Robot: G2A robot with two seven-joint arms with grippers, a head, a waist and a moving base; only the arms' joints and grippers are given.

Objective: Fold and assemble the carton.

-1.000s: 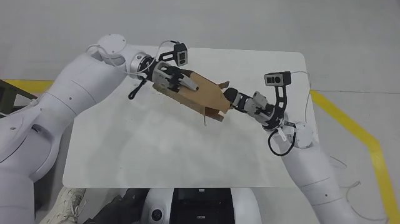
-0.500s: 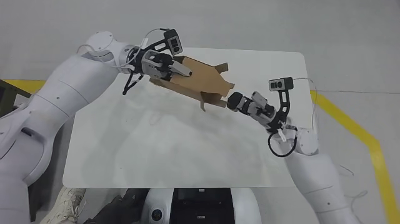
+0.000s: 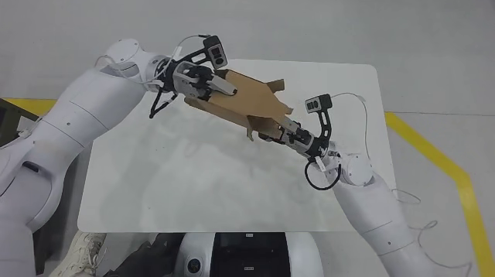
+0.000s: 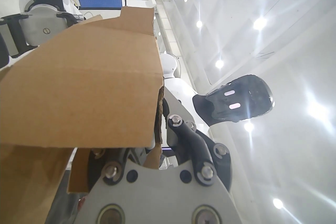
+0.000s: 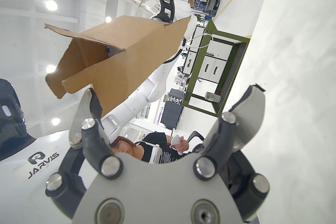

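Here the left hand (image 3: 210, 85) is clamped on one end of the carton (image 3: 247, 107), with a cardboard wall running down between its fingers in the left wrist view. It holds the carton tilted in the air above the far part of the tabletop (image 3: 193, 192). The right hand (image 3: 280, 131) sits at the other end, just beside the lowest flap (image 3: 259, 131). Its fingers (image 5: 248, 104) are spread wide and grip nothing, and whether one fingertip touches the cardboard cannot be told.

As for progress, the carton looks opened from flat into a hollow sleeve, as the right wrist view shows its inside. The end flaps (image 5: 56, 83) stick out unfolded, so I judge the task to be in its early half: both ends remain to be folded in and closed.

The splayed flaps themselves are the likeliest obstacle for the right hand. Farther off are a yellow floor line (image 3: 433, 153) and a green cabinet (image 5: 210, 64), both well apart from the work.
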